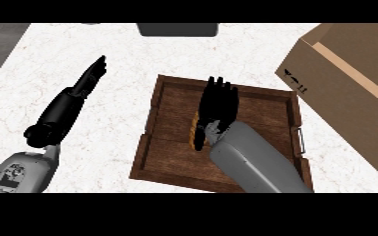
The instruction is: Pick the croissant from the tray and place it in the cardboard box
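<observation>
The fingers (221, 91) of the right hand (219, 107) are straight and held close together, pointing away from the robot over the middle of the tray. The one croissant (195, 129) shows as a narrow golden-brown strip along the left edge of this hand, at the level of the palm, with most of it hidden beneath the hand. Whether the thumb touches it cannot be told. The croissant lies inside the single wooden tray (173, 162), roughly at its centre, and it is the only thing seen in the tray. The tray is dark brown with a raised rim and sits on the white marbled counter (88, 45). To the tray's right stands one cardboard box (332, 75), open at the top and close beside the tray's right rim; its inside is partly visible from here. The left hand (92, 77) is over bare counter well to the left of the tray, its fingers straight and together, pointing up and away. A dark grey object (177, 29) lies at the far edge of the counter.
</observation>
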You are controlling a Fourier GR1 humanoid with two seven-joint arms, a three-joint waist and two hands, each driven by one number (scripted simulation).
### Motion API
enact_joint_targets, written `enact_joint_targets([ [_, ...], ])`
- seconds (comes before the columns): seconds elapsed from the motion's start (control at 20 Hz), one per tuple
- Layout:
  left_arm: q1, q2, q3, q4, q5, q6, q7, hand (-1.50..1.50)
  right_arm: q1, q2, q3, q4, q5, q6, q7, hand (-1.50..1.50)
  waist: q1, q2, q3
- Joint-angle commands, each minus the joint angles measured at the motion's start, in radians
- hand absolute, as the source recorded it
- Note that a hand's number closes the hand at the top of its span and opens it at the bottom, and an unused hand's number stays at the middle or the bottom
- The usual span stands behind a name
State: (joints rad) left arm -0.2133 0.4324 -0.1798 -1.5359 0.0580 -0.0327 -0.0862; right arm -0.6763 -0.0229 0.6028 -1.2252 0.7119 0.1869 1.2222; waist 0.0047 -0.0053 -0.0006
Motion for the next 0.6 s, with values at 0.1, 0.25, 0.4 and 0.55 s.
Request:
enact_joint_targets([
  [0.1,0.009,-0.016,0.003,-0.026,-0.024,0.002,0.012,0.0,0.042,0.022,0.063,0.0,0.008,0.002,0.187,1.5,0.003,0.002,0.0],
  [0.25,-0.05,-0.023,0.037,0.033,-0.012,-0.04,0.005,0.0,0.025,0.022,0.045,0.021,0.089,0.013,0.046,1.5,-0.003,0.006,0.0],
  [0.4,0.033,-0.02,0.025,-0.058,-0.022,-0.032,0.029,0.0,0.035,0.016,0.047,0.06,0.178,0.001,-0.009,1.5,0.004,0.004,0.001],
  [0.55,0.023,-0.027,0.039,-0.019,-0.038,-0.041,-0.005,0.0,0.047,0.007,0.07,0.042,0.223,0.004,-0.022,1.5,-0.002,0.004,0.0],
])
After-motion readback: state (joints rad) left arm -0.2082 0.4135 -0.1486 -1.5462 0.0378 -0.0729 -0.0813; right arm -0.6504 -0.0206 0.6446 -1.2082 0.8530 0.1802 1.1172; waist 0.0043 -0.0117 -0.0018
